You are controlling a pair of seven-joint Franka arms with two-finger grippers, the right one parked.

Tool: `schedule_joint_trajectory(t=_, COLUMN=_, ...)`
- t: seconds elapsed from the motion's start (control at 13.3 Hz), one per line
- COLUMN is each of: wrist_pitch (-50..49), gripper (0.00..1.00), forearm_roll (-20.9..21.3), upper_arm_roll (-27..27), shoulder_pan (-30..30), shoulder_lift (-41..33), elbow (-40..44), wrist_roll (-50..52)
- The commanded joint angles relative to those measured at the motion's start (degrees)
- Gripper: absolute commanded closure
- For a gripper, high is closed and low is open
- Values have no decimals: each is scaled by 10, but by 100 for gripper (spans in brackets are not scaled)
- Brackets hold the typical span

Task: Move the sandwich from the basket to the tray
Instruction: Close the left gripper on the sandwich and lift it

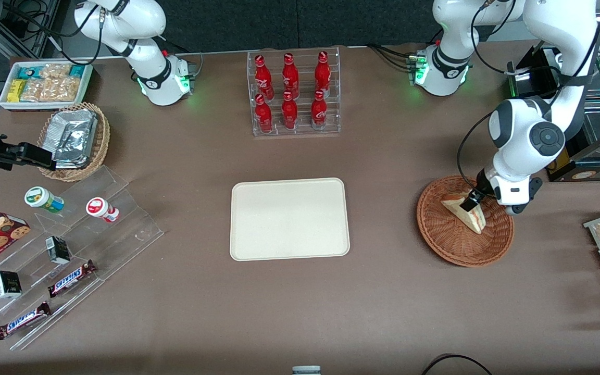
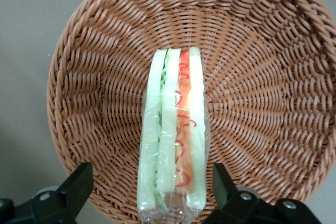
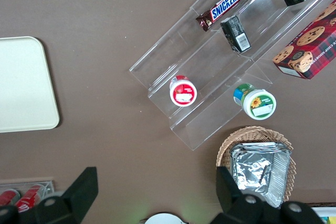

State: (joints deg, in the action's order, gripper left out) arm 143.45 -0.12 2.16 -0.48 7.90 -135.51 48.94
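**Op:** Tool [image 1: 474, 202] on my working arm is still above the round reddish-brown woven wicker basket [image 1: 453, 250], over the small triangular sandwich wedge of pale white bread [image 1: 465, 211].

**Rev:** Open or closed?

**Op:** Spread wide. In the left wrist view I see one black fingertip [image 2: 79, 184] on each side of the wedge [image 2: 173, 140], with bare wicker showing between each tip and the wrap. So not gripping, nothing held.

**Rev:** Sandwich orientation?

**Op:** Standing on edge in the basket [image 2: 262, 77], cut face toward the wrist camera: white bread slices, green filling, then red and yellow stripes, all under clear film. It runs lengthwise between the two fingers. In the front view, the point of the wedge aims toward the camera side of the basket and the tool sits over the end farther from it.

**Rev:** Where's the basket relative to the drop spot?

**Op:** Toward the working arm's end of the brown surface [image 1: 383, 312]. The flat cream rectangular tray with rounded corners [image 1: 289, 219] is mid-surface, well apart from the basket, with bare surface between them.

**Rev:** Anything near the tray?

**Op:** A clear acrylic rack of six red bottles [image 1: 294, 94] stands farther from the front camera than the tray. Clear stepped display shelves [image 1: 71, 250] with candy bars and small tubs sit toward the parked arm's end.
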Motion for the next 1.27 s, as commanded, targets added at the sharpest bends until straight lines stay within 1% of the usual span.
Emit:
schedule_joint_trajectory(t=0.0, wrist_pitch=26, gripper=0, forearm_roll=-6, upper_arm_roll=3, shoulder_pan=-4, shoulder_lift=-3, elbow=-22, wrist_roll=10)
schedule_joint_trajectory(t=0.22, wrist_pitch=29, gripper=1, forearm_roll=-7, upper_arm_roll=3, shoulder_pan=-6, shoulder_lift=-1, elbow=-26, wrist_roll=22)
schedule_joint_trajectory(t=0.3, wrist_pitch=30, gripper=8, forearm_roll=-7, upper_arm_roll=3, shoulder_pan=-7, shoulder_lift=3, elbow=-24, wrist_roll=40)
schedule_joint_trajectory(t=0.38, wrist_pitch=31, gripper=28, forearm_roll=-7, upper_arm_roll=4, shoulder_pan=-11, shoulder_lift=5, elbow=-22, wrist_roll=55)
schedule_joint_trajectory(t=0.45, wrist_pitch=31, gripper=61, forearm_roll=-7, upper_arm_roll=4, shoulder_pan=-15, shoulder_lift=6, elbow=-19, wrist_roll=71)
schedule_joint_trajectory(t=0.53, wrist_pitch=31, gripper=89, forearm_roll=-6, upper_arm_roll=4, shoulder_pan=-16, shoulder_lift=6, elbow=-16, wrist_roll=80)
schedule_joint_trajectory(t=0.6, wrist_pitch=31, gripper=100, forearm_roll=-6, upper_arm_roll=4, shoulder_pan=-20, shoulder_lift=7, elbow=-13, wrist_roll=81)
schedule_joint_trajectory(t=0.75, wrist_pitch=25, gripper=100, forearm_roll=-6, upper_arm_roll=6, shoulder_pan=-21, shoulder_lift=7, elbow=-4, wrist_roll=80)
schedule_joint_trajectory(t=0.9, wrist_pitch=14, gripper=100, forearm_roll=-1, upper_arm_roll=21, shoulder_pan=-24, shoulder_lift=5, elbow=8, wrist_roll=80)
schedule_joint_trajectory(t=1.05, wrist_pitch=-29, gripper=100, forearm_roll=8, upper_arm_roll=27, shoulder_pan=-25, shoulder_lift=-3, elbow=26, wrist_roll=78)
schedule_joint_trajectory(t=1.12, wrist_pitch=-69, gripper=100, forearm_roll=20, upper_arm_roll=36, shoulder_pan=-25, shoulder_lift=-9, elbow=48, wrist_roll=76)
schedule_joint_trajectory(t=1.2, wrist_pitch=-124, gripper=100, forearm_roll=59, upper_arm_roll=45, shoulder_pan=-25, shoulder_lift=-13, elbow=73, wrist_roll=74)
